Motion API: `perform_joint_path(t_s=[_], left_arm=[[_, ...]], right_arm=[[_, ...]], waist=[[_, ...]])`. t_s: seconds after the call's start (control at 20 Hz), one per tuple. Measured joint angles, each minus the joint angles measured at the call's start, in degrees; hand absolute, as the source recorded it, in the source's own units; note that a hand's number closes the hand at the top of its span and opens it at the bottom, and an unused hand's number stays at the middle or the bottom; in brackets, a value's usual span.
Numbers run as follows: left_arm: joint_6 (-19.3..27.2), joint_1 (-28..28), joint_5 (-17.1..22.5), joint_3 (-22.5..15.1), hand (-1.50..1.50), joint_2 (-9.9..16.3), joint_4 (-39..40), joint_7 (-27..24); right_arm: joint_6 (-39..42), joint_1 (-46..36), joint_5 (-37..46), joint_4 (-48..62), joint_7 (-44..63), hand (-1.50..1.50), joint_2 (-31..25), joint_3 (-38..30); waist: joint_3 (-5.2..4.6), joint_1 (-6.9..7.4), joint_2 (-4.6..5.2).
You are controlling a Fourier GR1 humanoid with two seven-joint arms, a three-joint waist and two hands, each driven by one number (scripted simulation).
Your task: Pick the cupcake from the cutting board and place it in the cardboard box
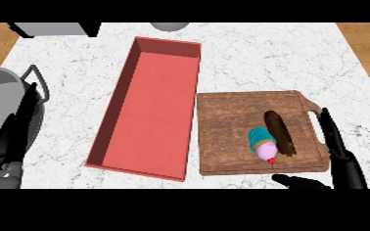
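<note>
The cupcake (262, 144), with a teal wrapper, pink frosting and a red cherry, lies on its side on the wooden cutting board (231, 122) at the right, a dark, long object beside it. A long reddish box (148, 107) lies open just left of the board. My right hand (339, 159) is open at the board's right edge, fingers straight along the handle side and thumb below the board's front edge, a short way right of the cupcake and not touching it. At the lower left edge my left hand (13, 142) rests with its fingers up.
A grey pot (11, 95) with a black handle stands at the left edge behind my left hand. A grey appliance (54, 28) and a grey round object (170, 26) sit at the counter's far edge. White marble counter (253, 58) surrounds the box and board.
</note>
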Motion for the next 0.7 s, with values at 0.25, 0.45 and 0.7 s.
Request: perform_joint_path(t_s=[0.25,0.45,0.7], left_arm=[[-1.1,-1.3,-0.2,0.2,0.0,0.2,1.2,-0.1],[-2.0,-1.8,-0.1,0.6,0.0,0.4,1.7,-0.4],[-2.1,-4.1,-0.9,0.2,0.0,-0.3,2.9,0.5]], right_arm=[[1.1,2.2,7.0,-1.9,6.0,-1.5,-8.8,-0.4],[6.4,2.0,10.0,-6.1,15.2,-1.5,-16.3,0.2],[15.6,-3.7,11.6,-9.6,29.3,-1.5,-22.1,2.6]], waist=[[-0.12,0.76,0.15],[-0.15,1.06,0.18],[-0.18,1.71,0.34]])
